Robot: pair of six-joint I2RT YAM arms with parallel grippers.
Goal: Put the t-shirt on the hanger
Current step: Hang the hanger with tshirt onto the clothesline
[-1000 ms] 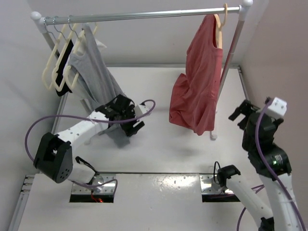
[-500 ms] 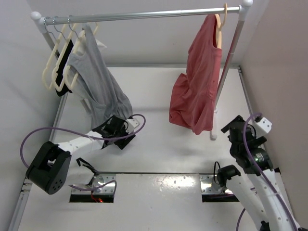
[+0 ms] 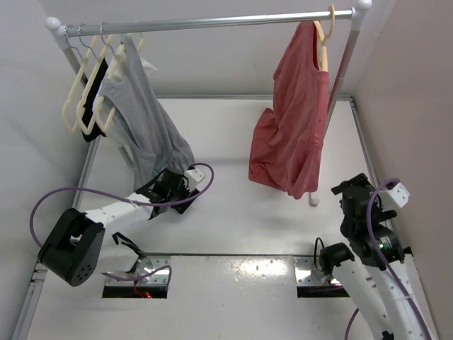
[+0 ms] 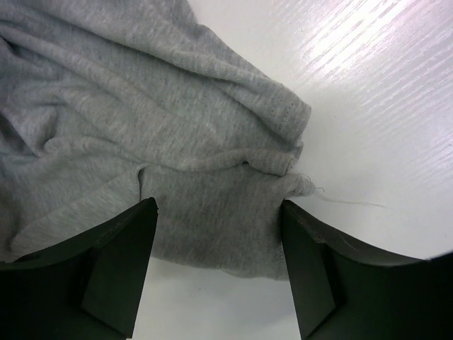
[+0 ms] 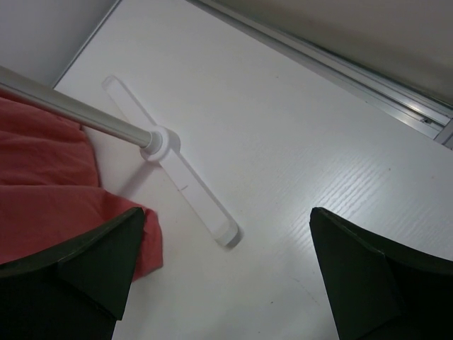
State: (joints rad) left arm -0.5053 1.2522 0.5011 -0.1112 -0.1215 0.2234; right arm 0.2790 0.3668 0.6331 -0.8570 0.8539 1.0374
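Observation:
The salmon-red t-shirt (image 3: pixel 291 120) hangs on the beige hanger (image 3: pixel 324 37), whose hook is over the rail at the top right; the shirt's hem shows in the right wrist view (image 5: pixel 49 191). My right gripper (image 3: pixel 350 188) is open and empty, low at the right of the rack's foot (image 5: pixel 185 185). My left gripper (image 3: pixel 168 185) is open and empty, just above the table at the hem of the grey t-shirt (image 4: pixel 163 134).
The grey t-shirt (image 3: pixel 141 120) hangs at the rail's left end among cream hangers (image 3: pixel 85 106) with dark clothes, its hem resting on the table. The rack's metal rail (image 3: pixel 212 23) and right post (image 3: pixel 333 113) stand across the back. Walls close in left and right.
My left arm has drawn back toward its base and lowered to the grey shirt's hem. My right arm has pulled back and down from beside the rack post.

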